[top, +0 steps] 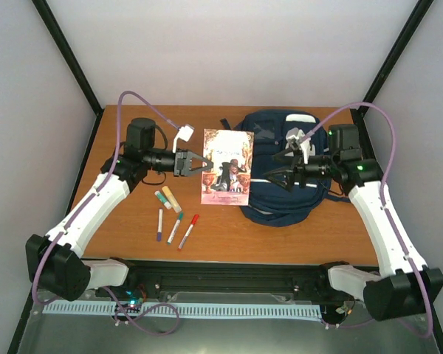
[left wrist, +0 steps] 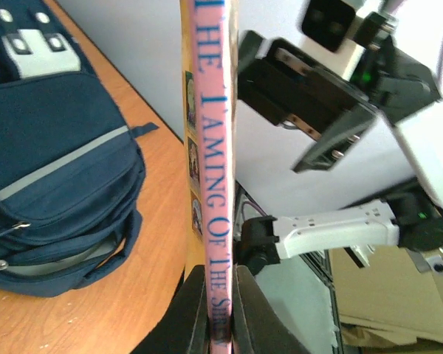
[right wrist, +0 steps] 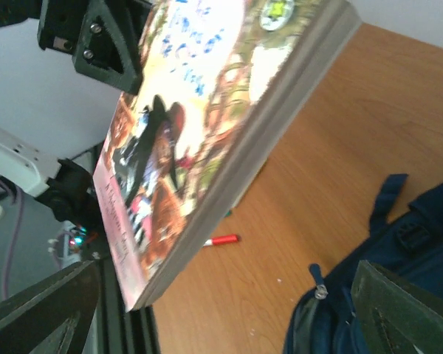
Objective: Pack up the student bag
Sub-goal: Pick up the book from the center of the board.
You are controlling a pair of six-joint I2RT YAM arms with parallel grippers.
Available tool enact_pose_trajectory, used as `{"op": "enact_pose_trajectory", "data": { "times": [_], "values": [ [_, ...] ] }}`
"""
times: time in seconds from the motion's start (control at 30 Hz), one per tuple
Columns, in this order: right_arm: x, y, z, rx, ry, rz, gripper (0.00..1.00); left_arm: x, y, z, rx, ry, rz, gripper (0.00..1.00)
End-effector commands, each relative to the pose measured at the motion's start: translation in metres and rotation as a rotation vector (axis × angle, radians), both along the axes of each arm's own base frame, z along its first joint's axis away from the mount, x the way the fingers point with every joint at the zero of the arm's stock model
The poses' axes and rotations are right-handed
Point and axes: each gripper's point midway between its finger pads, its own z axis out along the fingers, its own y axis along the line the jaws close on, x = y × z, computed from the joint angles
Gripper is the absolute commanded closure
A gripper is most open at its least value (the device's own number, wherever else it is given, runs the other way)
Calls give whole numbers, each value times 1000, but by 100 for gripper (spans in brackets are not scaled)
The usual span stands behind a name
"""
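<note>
left hand (top: 207, 164) clamps book (top: 227, 158); right hand (top: 273, 166) spread wide; student bag (top: 280, 203) contents hidden

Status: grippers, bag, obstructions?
Left gripper shut on book, held off table. Right gripper open over student bag. Bag flat, book not in yet. Markers loose on table, not blocking.

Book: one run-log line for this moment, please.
left claw: shut on book | book: held above table | right claw: open, above student bag | student bag: on table

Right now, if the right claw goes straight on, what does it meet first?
The book, held at its spine by the shut left claw. The open right claw faces its page edge; depth is unclear.
</note>
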Motion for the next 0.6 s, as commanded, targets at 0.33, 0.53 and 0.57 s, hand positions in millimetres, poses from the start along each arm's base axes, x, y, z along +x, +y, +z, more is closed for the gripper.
{"op": "enact_pose_trajectory", "data": {
  "times": [0.33, 0.53, 0.57],
  "values": [
    [24, 29, 24, 265, 152, 264, 6, -28, -7, 58, -128, -171, -216, 99],
    [0, 44, 32, 315, 174, 400, 7, -23, -17, 61, -132, -179, -247, 99],
    [-4, 45, 36, 338, 184, 428, 7, -23, -18, 62, -134, -182, -254, 99]
  ]
}}
